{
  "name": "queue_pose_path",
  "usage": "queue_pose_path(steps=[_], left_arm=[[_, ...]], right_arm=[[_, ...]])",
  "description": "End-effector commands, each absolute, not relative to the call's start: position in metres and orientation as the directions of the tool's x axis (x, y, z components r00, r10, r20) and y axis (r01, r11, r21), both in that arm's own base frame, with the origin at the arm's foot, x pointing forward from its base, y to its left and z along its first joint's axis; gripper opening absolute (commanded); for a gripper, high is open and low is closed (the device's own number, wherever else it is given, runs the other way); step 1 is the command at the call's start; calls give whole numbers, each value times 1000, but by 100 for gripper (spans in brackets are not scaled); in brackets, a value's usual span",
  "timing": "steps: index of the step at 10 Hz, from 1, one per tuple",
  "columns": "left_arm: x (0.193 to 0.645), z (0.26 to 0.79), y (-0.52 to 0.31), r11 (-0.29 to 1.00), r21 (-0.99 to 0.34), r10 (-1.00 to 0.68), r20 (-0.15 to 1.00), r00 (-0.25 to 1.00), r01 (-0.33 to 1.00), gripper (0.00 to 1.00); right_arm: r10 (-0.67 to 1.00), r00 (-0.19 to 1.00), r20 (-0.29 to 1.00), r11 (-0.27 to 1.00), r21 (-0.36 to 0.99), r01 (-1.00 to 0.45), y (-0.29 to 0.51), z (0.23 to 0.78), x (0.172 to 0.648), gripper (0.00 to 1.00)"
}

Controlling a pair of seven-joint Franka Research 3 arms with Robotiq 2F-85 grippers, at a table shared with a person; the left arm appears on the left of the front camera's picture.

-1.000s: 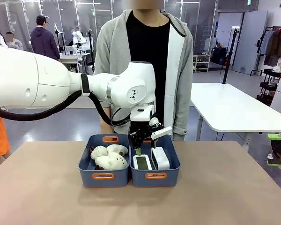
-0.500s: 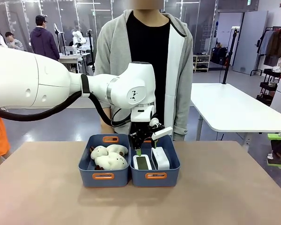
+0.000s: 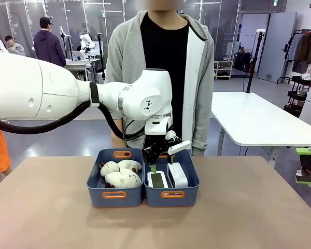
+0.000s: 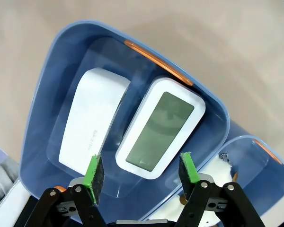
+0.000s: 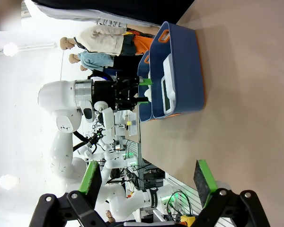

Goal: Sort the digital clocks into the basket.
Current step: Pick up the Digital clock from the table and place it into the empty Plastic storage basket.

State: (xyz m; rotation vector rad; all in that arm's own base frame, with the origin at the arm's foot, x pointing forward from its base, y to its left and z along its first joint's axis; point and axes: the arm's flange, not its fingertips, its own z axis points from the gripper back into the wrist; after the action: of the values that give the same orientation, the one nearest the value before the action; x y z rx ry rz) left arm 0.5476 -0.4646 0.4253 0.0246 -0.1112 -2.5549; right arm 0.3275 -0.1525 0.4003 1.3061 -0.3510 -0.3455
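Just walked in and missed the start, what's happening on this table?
The left pincer hangs open over the right-hand basket, holding nothing. Both clocks already lie inside it, one screen up, the other showing a plain white face. The other basket holds plush toys. The right pincer is open, off to the side above the table. A person stands at the far side, not touching anything.

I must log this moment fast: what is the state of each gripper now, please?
Left gripper: open, holding nothing, above the two digital clocks in the basket.
Right gripper: open, holding nothing, away from the basket.
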Motion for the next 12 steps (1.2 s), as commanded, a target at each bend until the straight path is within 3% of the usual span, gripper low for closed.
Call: queue_pose_path(steps=[1, 3, 5, 8, 9, 12], left_arm=[[547, 427, -464, -839, 77, -541, 6, -841, 539, 80], [543, 447, -447, -768, 56, -635, 69, -769, 638, 81], [506, 474, -408, -607, 111, -729, 317, -607, 787, 81], [456, 480, -352, -456, 132, -746, 483, -459, 880, 81], [442, 486, -324, -343, 110, -730, 594, -338, 933, 81], [421, 494, -250, -76, -62, -718, 696, -12, 995, 81]], right_arm=[[-438, 897, 60, 219, 975, 42, -152, 403, 328, 100], [-438, 897, 60, 219, 975, 42, -152, 403, 328, 100], [-438, 897, 60, 219, 975, 42, -152, 403, 328, 100], [-438, 897, 60, 219, 975, 42, -152, 403, 328, 100], [-438, 897, 60, 219, 975, 42, -152, 403, 328, 100], [-438, 897, 60, 219, 975, 42, -152, 403, 328, 100]])
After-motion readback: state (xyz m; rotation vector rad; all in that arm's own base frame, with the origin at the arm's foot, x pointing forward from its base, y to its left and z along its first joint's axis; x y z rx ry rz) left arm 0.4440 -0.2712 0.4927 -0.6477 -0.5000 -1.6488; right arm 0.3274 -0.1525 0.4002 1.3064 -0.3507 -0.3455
